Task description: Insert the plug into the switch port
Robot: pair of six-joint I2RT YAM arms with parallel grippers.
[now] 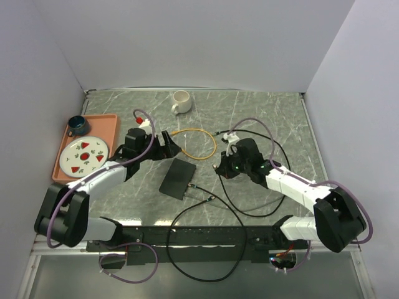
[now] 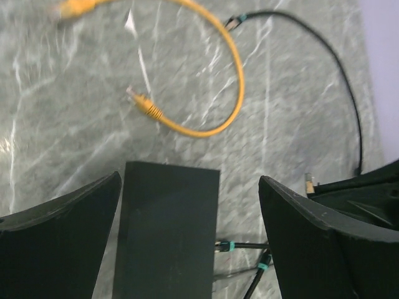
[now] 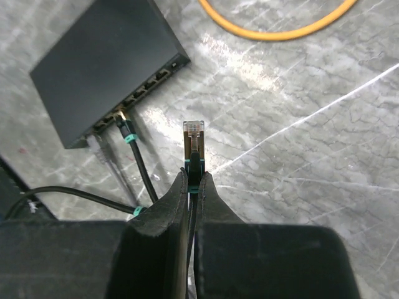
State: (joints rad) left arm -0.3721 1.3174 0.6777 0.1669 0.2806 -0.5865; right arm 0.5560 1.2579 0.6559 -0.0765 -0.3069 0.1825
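Right wrist: my right gripper (image 3: 192,177) clenches the plug (image 3: 194,134); the switch port (image 3: 163,73) lies to its left, in the black box (image 3: 93,62); left gripper (image 2: 189,180) gapes

No writing, label, brand name, number or sign can be read in any of the three views. The flat black box (image 1: 179,177) shows a plain matte top with no print, and the plate (image 1: 64,159) carries only small red-and-green fruit pictures, no lettering.
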